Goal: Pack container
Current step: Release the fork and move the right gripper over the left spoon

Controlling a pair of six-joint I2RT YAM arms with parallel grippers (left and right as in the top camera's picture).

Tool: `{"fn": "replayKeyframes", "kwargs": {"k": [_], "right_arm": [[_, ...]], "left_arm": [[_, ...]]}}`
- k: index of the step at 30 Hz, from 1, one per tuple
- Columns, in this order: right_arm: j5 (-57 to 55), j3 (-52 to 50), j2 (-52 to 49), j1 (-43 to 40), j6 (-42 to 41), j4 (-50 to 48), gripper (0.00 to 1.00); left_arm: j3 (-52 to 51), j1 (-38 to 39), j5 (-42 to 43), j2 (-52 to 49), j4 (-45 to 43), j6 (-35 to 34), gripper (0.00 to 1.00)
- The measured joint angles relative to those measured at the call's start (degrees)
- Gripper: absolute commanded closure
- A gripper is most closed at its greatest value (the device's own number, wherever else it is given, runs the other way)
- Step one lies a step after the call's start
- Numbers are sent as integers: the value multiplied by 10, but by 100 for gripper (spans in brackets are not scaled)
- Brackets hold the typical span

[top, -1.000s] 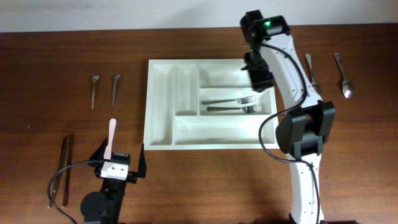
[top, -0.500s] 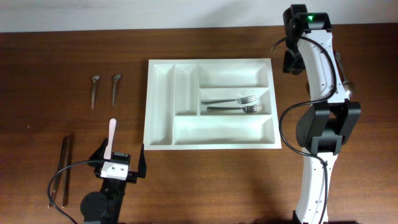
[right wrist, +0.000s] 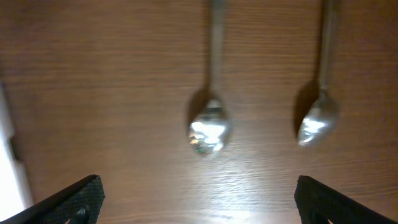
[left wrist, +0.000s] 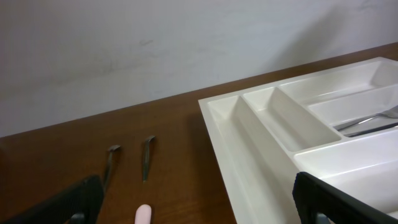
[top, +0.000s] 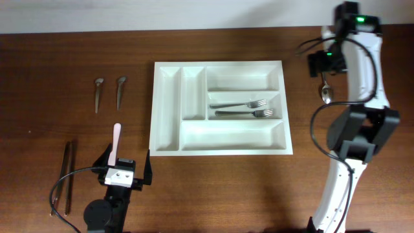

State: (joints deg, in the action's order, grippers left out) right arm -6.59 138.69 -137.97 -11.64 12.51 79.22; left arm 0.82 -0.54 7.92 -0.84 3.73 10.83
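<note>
The white cutlery tray (top: pixel 167 123) lies mid-table with two forks (top: pixel 240 109) in its middle long compartment. It also shows in the left wrist view (left wrist: pixel 249 143). My right gripper (top: pixel 323 67) is open and empty. It hovers right of the tray over two spoons (right wrist: pixel 210 127) (right wrist: pixel 318 121). One spoon (top: pixel 325 94) shows in the overhead view; my arm hides the other. My left gripper (top: pixel 123 169) is open and empty near the front left. A pink-handled utensil (top: pixel 115 138) lies between its fingers, its tip seen in the left wrist view (left wrist: pixel 143 214).
Two short metal utensils (top: pixel 98 94) (top: pixel 120 92) lie left of the tray, also seen in the left wrist view (left wrist: pixel 147 157). A pair of thin dark sticks (top: pixel 65 178) lies at the far left front. The tray's edge shows at the left of the right wrist view (right wrist: pixel 5 124).
My right arm swung from above the tray's upper right compartment to the right, off the tray and over the spoons. The left arm has not moved.
</note>
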Motion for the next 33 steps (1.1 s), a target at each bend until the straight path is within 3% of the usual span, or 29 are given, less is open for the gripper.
{"fn": "replayKeyframes", "kwargs": {"k": [10,17,33], "right_arm": [[41,0,0,-21,11,-71,1],[80,0,0,-20,-5,-47,1],[66,0,-67,-23,2,-106,1]], "left_arm": [[0,0,0,0,0,0,1],[0,0,0,0,0,0,1],[0,0,0,0,0,0,1]]}}
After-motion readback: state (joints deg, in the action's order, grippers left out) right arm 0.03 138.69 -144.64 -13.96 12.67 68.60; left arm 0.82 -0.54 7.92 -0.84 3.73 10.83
